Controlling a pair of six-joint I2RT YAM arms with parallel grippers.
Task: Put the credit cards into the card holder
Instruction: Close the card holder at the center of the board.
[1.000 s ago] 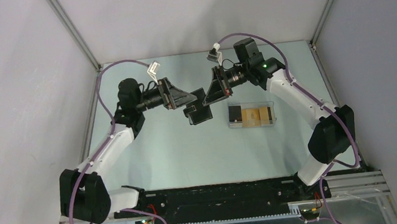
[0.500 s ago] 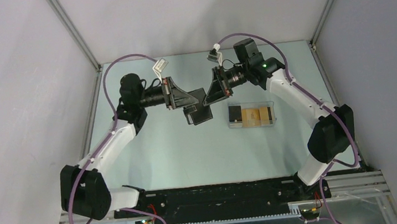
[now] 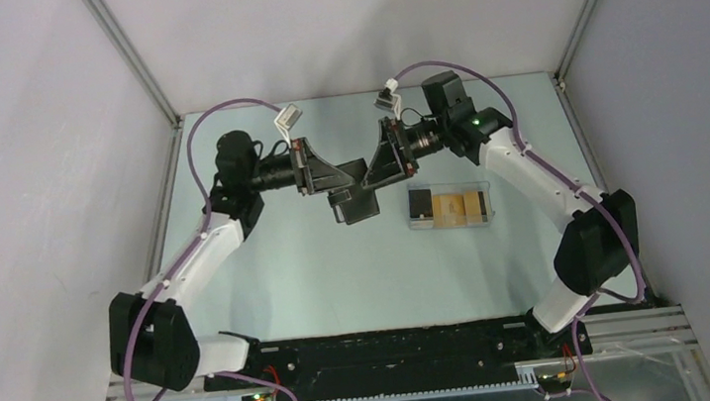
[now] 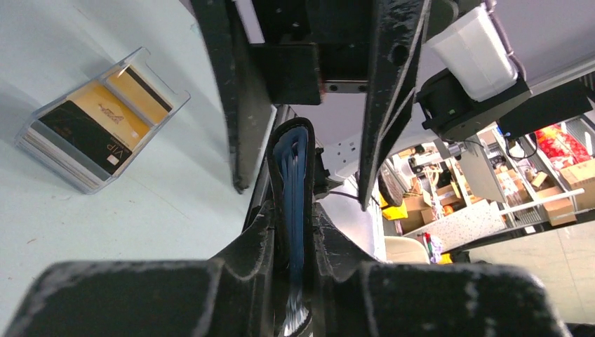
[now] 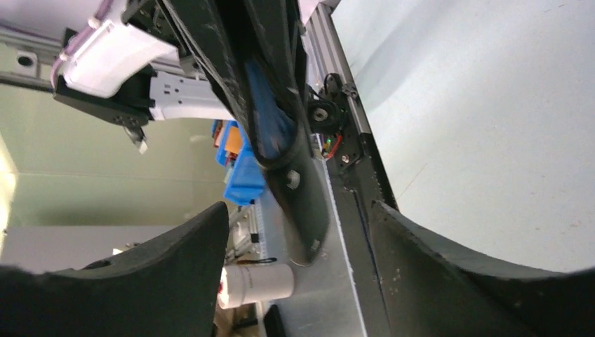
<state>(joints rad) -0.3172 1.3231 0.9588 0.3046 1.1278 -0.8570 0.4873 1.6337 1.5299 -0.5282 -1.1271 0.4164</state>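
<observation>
Handover in progress, mid-back of the desk [image 3: 318, 264].

Change over the last second: the left hand [image 3: 347, 179] has gone from wide open to clamped on the card holder [image 3: 361, 203]. The right hand [image 3: 371, 171], which was pinching it, has just let its fingers spring apart. The holder itself has barely shifted.

Meaning: custody passes to the left. The right hand is now free, and I judge its next job is fetching a card. No card shows in the holder yet.

The credit cards [image 3: 447, 208] lie in the translucent tray [image 3: 489, 204], just right of the holder.

Views compared:
- Top view gives the layout: hands nose to nose, holder hanging below them, tray beside. It does not settle either grip.
- Left wrist view does. The left fingers [image 4: 256, 242] press both faces of the holder, seen edge-on with blue lining in the slit. The right hand's fingers stand off on either side, apart from it. It also shows a black "VIP" card lying over the orange ones.
- Right wrist view confirms the gap: the holder, stud visible, sits between its own spread fingers [image 5: 175, 267]. No tray in that view.
</observation>
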